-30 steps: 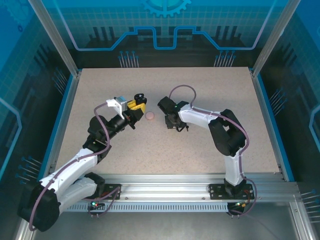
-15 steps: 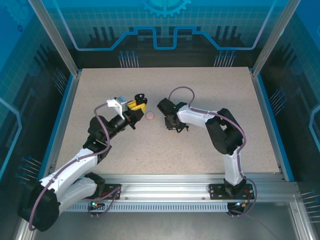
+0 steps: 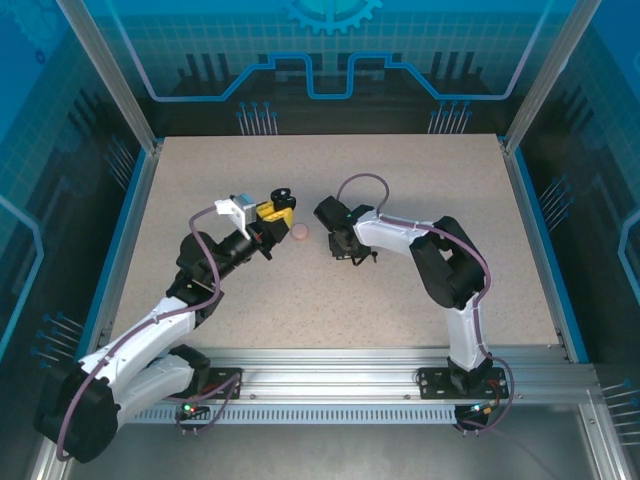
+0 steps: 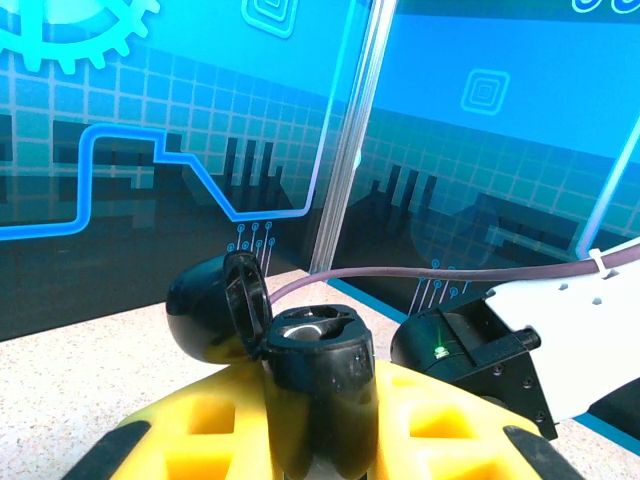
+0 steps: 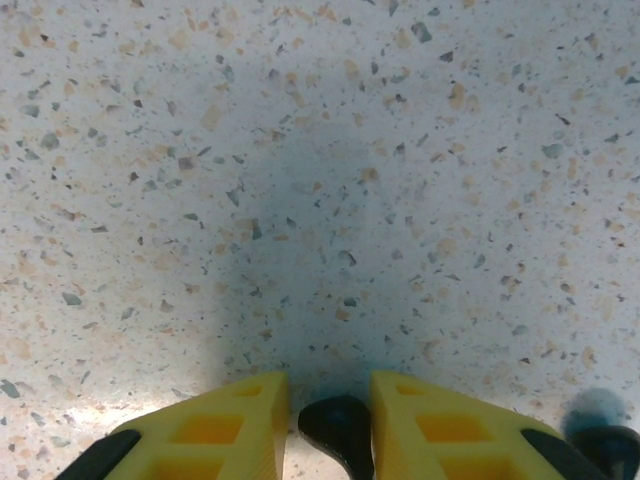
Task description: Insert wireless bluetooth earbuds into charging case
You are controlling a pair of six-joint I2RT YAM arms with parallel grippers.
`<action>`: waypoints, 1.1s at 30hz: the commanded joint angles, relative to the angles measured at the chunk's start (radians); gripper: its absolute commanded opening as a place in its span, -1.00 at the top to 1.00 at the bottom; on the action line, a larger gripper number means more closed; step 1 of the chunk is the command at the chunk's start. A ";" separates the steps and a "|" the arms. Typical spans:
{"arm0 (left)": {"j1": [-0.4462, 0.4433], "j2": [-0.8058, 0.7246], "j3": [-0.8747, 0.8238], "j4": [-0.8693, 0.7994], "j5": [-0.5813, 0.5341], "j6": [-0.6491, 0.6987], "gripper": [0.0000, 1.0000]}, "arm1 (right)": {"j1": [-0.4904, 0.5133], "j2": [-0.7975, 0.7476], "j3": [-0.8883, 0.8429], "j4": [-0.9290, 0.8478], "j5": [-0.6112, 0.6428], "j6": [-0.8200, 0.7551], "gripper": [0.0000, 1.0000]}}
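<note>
My left gripper (image 4: 320,405) is shut on a black charging case (image 4: 322,345) and holds it upright above the table, its lid (image 4: 212,308) hinged open to the left. In the top view the case (image 3: 281,197) sits at that gripper's yellow fingers (image 3: 266,210). My right gripper (image 5: 330,385) points straight down at the table with a black earbud (image 5: 338,425) lying between its yellow fingers. The right finger touches the earbud and a thin gap shows on the left side. From above, the right gripper (image 3: 347,252) is low over the table's middle.
A small pale pink round thing (image 3: 301,231) lies on the speckled table (image 3: 400,180) between the two grippers. A dark, blurred object (image 5: 608,442) sits at the lower right edge of the right wrist view. Blue-edged walls ring the table.
The right arm has settled lower over the table. The left arm and the black case have not moved.
</note>
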 commanded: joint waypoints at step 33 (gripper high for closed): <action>-0.025 0.071 -0.032 0.163 -0.001 0.038 1.00 | -0.033 -0.328 -0.136 0.120 -0.064 -0.072 0.67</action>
